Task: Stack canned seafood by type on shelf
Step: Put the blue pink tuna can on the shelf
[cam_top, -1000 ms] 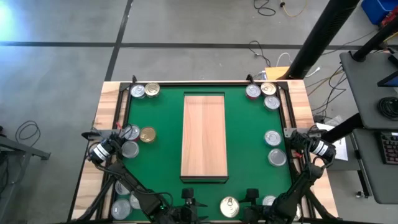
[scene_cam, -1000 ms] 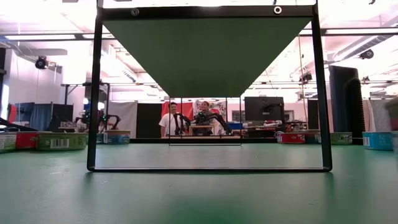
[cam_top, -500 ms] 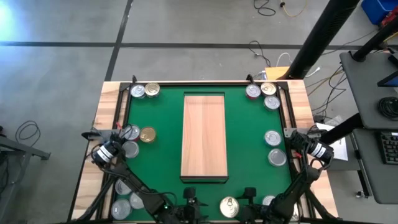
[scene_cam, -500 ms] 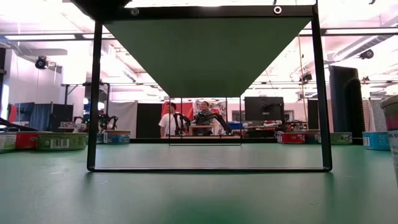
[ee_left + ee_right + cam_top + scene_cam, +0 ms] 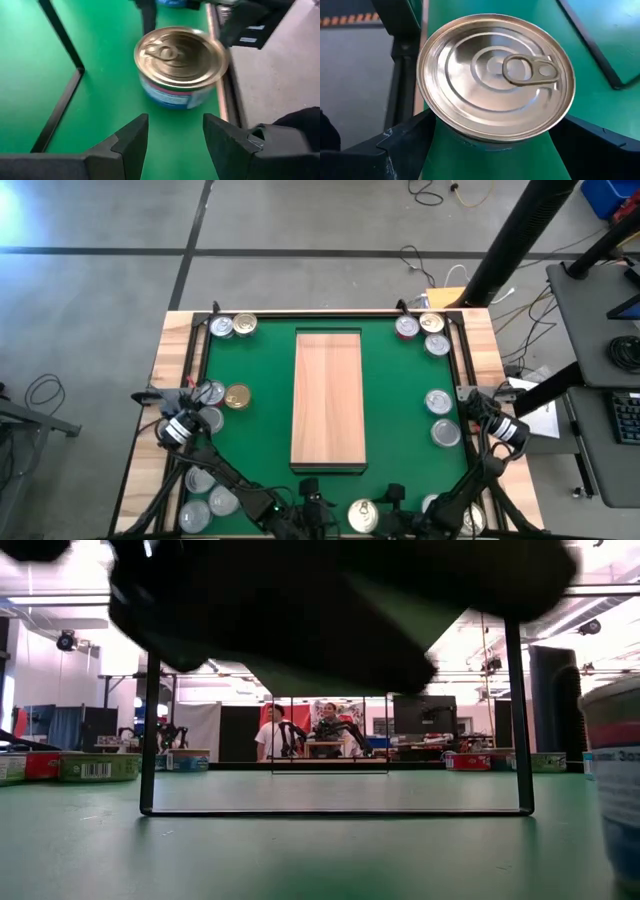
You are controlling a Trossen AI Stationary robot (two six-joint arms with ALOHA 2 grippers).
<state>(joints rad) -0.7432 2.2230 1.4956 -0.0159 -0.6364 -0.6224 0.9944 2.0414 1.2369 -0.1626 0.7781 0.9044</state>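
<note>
Round gold-topped tin [image 5: 495,80], ribbed lid with pull-tab, sits between the right gripper's [image 5: 492,150] wide-spread fingers at the green mat's near edge; left gripper [image 5: 175,137] half open, empty, facing the same tin [image 5: 181,62]; light-wood shelf [image 5: 328,400] bare.

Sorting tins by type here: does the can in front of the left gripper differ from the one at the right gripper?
It doesn't; it is the same can, with a gold lid. It sits ahead of the open left gripper, between the right gripper's fingers. It has a pull-tab.

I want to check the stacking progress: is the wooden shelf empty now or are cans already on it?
Empty. The high view shows the shelf as bare wood, and every can sits on the green mat around it.
</note>
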